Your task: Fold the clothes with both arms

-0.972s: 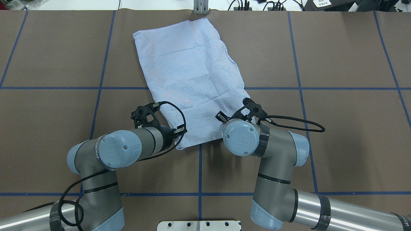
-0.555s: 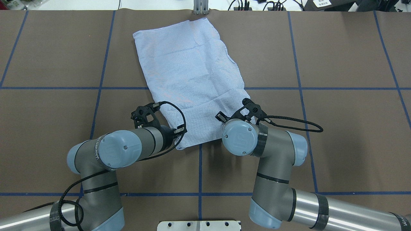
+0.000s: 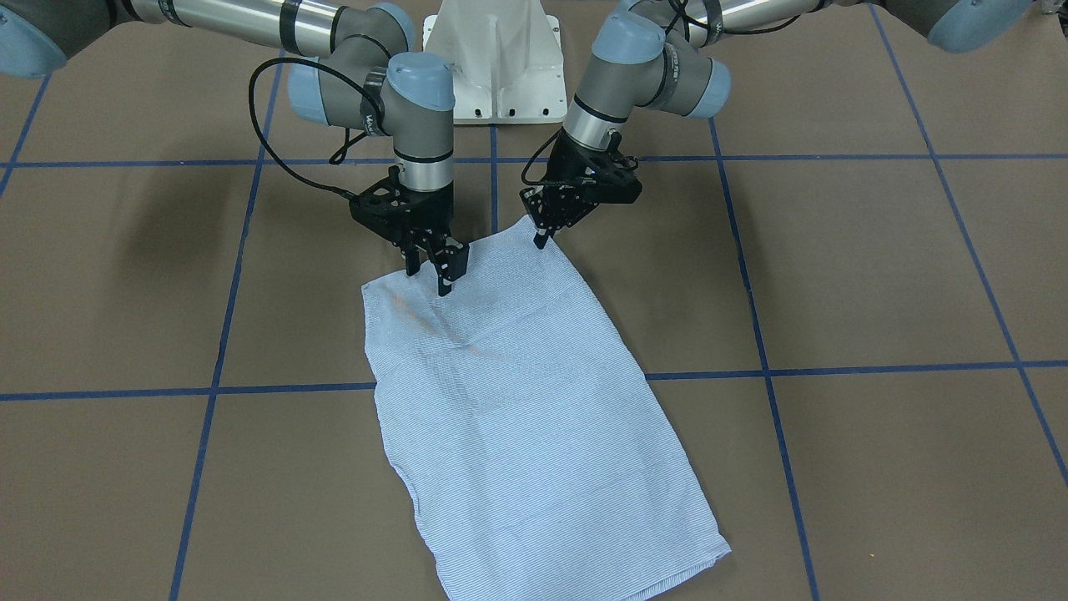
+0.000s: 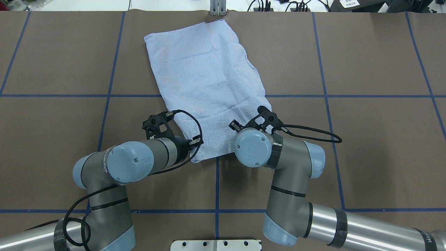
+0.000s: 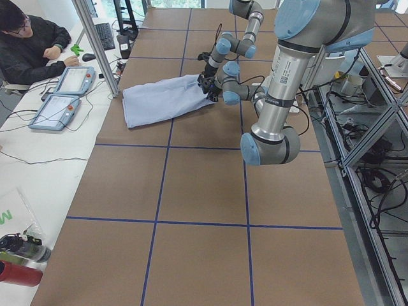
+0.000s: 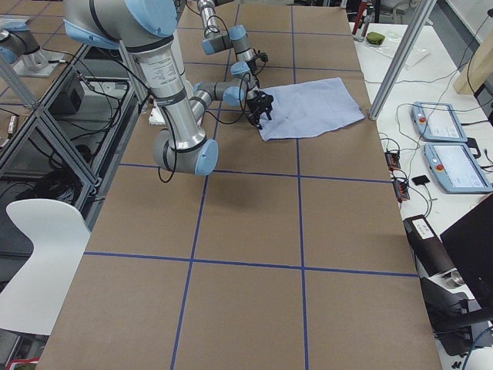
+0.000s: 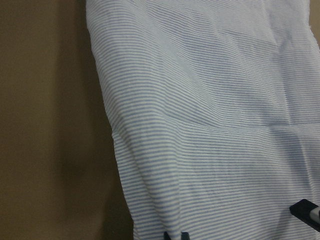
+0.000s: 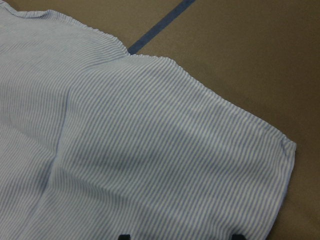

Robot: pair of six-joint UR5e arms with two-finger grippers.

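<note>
Now the right pincer point(image 3: 430, 275), spread wide, has slid inward over the shirt point(image 3: 517, 434); left pincer point(image 3: 542, 238) unmoved, shut.

The right arm point(image 4: 296, 174) is on the move, sliding sideways along the near end of the shirt point(image 4: 205, 80). Its blue wrist cap point(image 4: 252, 150) now sits further in over the cloth than a second ago. The right gripper point(image 3: 428, 280) goes with it, coming away from the shirt's edge on the robot's right and in over the stripes. The black cable loop point(image 4: 313, 130) behind it draws in toward the shirt too.
</note>
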